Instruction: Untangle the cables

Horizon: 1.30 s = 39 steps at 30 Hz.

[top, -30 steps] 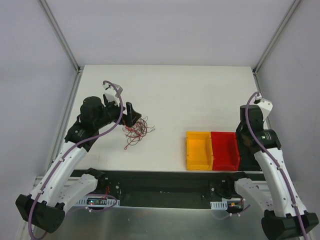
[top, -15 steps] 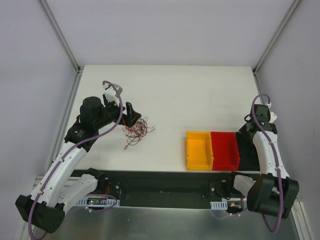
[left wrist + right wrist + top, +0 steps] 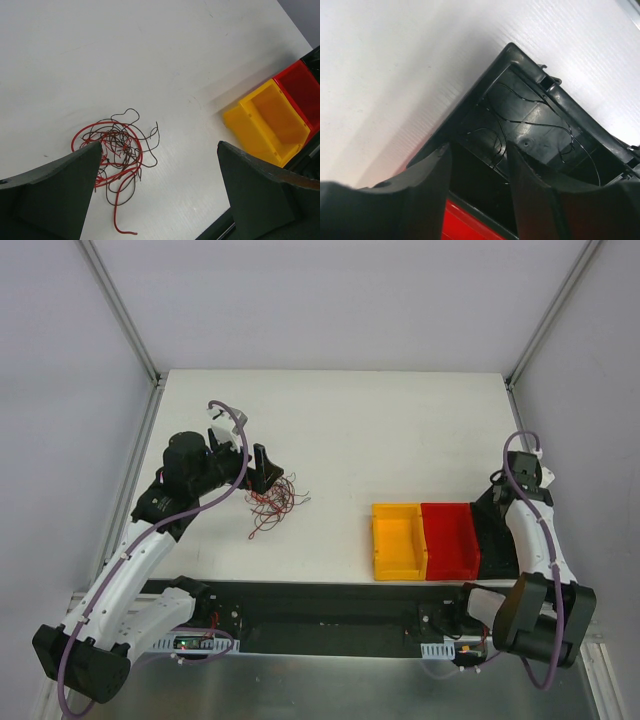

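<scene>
My left end effector (image 3: 159, 150) hangs wide and empty, cables (image 3: 114, 150) well below and ahead of it. Clamping there would catch none of them. My right end effector (image 3: 479, 150) is released, empty.

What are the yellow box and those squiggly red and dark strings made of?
The yellow box looks like hard plastic: one even colour, smooth walls and a soft shine. The strings look like thin wires with a plastic coat: they hold springy curls instead of lying limp like thread. What is inside them cannot be seen.
</scene>
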### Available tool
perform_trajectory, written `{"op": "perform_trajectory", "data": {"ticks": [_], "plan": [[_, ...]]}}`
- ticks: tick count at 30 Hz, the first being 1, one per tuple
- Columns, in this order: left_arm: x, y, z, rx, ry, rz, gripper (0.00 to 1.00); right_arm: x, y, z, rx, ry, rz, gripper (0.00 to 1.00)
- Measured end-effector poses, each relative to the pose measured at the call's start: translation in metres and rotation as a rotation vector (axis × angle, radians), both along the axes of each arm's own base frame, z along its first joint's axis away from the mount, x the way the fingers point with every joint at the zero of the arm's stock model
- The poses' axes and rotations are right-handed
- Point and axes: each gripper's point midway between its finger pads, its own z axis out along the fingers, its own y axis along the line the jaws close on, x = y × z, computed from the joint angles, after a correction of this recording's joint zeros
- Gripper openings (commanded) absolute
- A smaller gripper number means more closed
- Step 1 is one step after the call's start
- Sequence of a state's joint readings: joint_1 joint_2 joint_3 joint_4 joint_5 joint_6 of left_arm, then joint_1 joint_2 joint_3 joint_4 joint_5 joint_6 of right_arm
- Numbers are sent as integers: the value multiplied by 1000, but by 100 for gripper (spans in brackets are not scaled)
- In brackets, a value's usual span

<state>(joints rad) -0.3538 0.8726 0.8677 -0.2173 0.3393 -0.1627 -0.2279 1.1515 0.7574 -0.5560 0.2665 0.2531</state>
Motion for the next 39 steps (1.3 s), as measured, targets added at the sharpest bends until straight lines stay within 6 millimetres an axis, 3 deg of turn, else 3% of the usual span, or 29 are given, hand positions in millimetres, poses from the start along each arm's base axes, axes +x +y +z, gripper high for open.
{"op": "perform_trajectory", "data": {"ticks": [6, 8, 11, 13, 15, 20, 25, 29, 32, 34, 39], "plan": [[0, 0, 0, 0, -1, 0, 99, 4, 4, 35, -44, -126, 62, 58], [0, 0, -1, 1, 2, 1, 99, 9, 16, 55, -64, -187, 122, 59], [2, 1, -3, 2, 11, 10, 99, 27, 52, 88, -95, -277, 289, 67], [5, 4, -5, 4, 19, 28, 99, 41, 91, 104, -86, -350, 449, 69], [11, 11, -9, 10, 34, 70, 99, 53, 146, 107, -20, -398, 648, 69], [29, 43, -17, 16, 73, 252, 99, 67, 289, 85, 246, -384, 1050, 69], [41, 93, -17, 31, 74, 529, 99, 48, 417, 64, 450, -386, 1366, 70], [34, 135, -8, 52, 39, 741, 99, 44, 500, 79, 559, -465, 1546, 70], [27, 152, 2, 51, -3, 830, 99, 54, 544, 90, 589, -548, 1621, 69], [25, 157, 6, 50, -16, 856, 99, 59, 563, 89, 601, -567, 1645, 69], [25, 159, 4, 55, -11, 866, 99, 65, 588, 63, 625, -550, 1668, 64]]}}
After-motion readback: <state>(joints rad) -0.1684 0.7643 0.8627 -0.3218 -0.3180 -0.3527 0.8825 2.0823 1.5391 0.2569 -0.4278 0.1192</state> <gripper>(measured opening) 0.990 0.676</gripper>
